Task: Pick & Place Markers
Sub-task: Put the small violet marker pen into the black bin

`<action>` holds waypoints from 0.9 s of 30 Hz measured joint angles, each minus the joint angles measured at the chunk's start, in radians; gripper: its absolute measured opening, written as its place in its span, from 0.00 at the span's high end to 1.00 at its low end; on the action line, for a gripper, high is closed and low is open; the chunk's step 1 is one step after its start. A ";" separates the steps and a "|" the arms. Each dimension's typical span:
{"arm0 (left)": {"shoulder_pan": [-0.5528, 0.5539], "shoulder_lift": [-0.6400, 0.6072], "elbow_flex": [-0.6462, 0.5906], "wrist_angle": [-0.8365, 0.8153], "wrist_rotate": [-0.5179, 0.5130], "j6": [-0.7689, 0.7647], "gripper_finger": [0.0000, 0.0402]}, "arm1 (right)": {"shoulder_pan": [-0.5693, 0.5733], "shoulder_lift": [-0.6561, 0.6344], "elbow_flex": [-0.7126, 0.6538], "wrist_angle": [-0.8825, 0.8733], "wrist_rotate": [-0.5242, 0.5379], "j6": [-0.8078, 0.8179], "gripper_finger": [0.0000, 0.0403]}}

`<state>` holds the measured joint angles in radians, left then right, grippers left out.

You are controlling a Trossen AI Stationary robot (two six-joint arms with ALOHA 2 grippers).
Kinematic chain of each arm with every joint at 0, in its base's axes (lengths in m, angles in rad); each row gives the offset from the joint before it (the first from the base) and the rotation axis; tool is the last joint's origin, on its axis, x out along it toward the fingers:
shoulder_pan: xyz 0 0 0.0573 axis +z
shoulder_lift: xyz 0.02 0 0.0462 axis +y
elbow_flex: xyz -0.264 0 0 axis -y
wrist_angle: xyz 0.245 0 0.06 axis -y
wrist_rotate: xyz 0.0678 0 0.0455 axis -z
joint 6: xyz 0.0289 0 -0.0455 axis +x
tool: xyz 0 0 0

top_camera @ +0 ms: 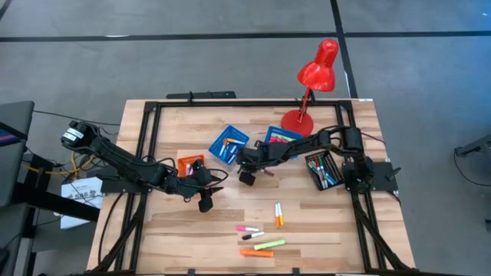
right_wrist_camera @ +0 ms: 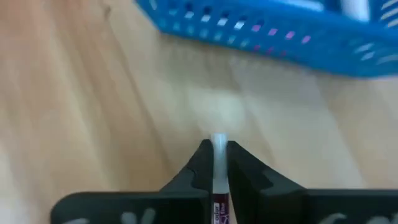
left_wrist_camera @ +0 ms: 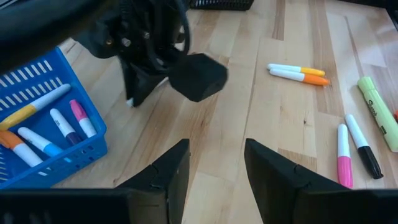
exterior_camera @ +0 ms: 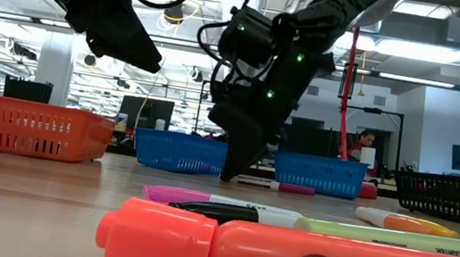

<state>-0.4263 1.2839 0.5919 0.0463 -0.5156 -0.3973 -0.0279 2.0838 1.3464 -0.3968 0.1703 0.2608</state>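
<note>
**Risk: a thin grip on one marker**

The right gripper [top_camera: 247, 178], mid-table near the blue trays [top_camera: 228, 144], pinched one marker [right_wrist_camera: 219, 163] by its end; it could swing or slip. The left gripper [left_wrist_camera: 214, 163] hung open. Loose markers [top_camera: 259, 239] lay near.

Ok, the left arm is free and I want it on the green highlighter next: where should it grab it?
Mid-barrel, from straight above, closing across its narrow width. The green highlighter lies flat on the table, and the orange marker lies close by one end, so stay central. The left hand is open.
</note>
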 joint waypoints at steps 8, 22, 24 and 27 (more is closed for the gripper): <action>0.000 0.000 0.000 0.000 0.000 0.002 0.63 | 0.039 0.000 0.039 -0.135 0.003 0.038 0.90; 0.000 0.000 0.000 0.000 0.000 0.026 0.63 | 0.108 -0.069 0.040 -0.338 0.002 0.180 0.93; 0.000 0.000 0.000 0.001 0.000 0.026 0.63 | 0.128 -0.105 0.040 -0.408 0.005 0.194 0.94; 0.000 0.000 0.000 0.006 0.000 0.026 0.63 | 0.163 -0.167 0.041 -0.515 0.010 0.233 0.98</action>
<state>-0.4263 1.2835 0.5919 0.0519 -0.5156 -0.3714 0.1348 1.9170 1.3872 -0.9117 0.1803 0.4937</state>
